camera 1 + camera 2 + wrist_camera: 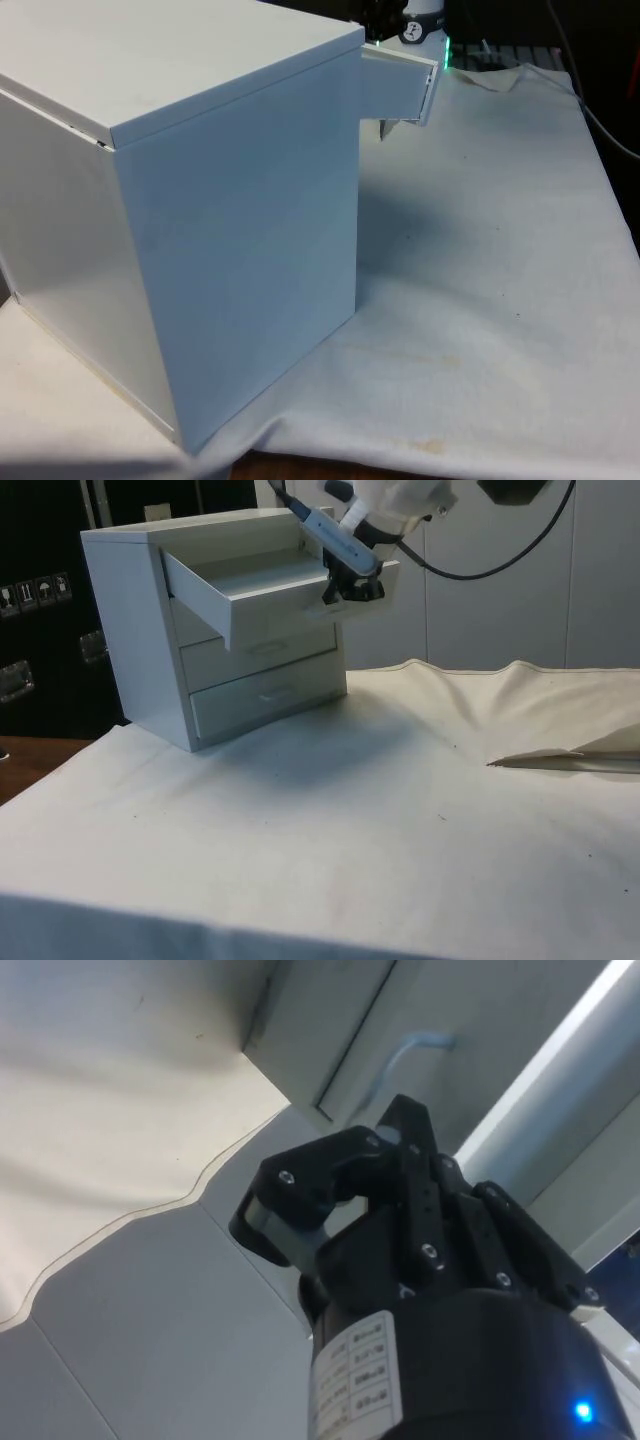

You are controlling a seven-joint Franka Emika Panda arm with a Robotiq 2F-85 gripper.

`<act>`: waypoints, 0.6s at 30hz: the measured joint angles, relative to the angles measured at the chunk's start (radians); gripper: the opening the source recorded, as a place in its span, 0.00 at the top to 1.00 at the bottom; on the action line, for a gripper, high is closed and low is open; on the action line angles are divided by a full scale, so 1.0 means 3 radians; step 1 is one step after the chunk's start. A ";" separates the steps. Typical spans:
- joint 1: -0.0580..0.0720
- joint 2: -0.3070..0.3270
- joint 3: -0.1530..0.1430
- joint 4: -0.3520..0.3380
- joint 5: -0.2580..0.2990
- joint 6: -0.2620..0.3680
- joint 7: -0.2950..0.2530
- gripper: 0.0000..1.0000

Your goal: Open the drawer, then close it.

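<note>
A white chest of four drawers [130, 630] stands on the cloth and turns its plain back and side [230, 200] to the front view. Its top drawer [260, 585] is pulled out about halfway; its front end juts past the chest [395, 85] on the front view's right. My gripper [350, 588] is at the middle of that drawer's front, shut on the handle, which the fingers hide. In the wrist view the gripper [330, 1200] is pressed against the white drawer front, with a lower drawer's handle [400, 1055] below it. The three lower drawers are shut.
White cloth [350, 820] covers the table in front of the chest. It rises into a fold [560, 760] at the side view's right. A black cable [500, 570] hangs from the arm above the drawer.
</note>
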 measured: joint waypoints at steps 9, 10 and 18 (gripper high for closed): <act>0.0000 -0.0013 0.0003 0.0037 0.0000 -0.0017 -0.0077 1.00; 0.0000 -0.0030 0.0013 0.0040 -0.0003 -0.0037 -0.0090 1.00; 0.0000 -0.0073 0.0050 0.0037 -0.0060 -0.0120 -0.0100 1.00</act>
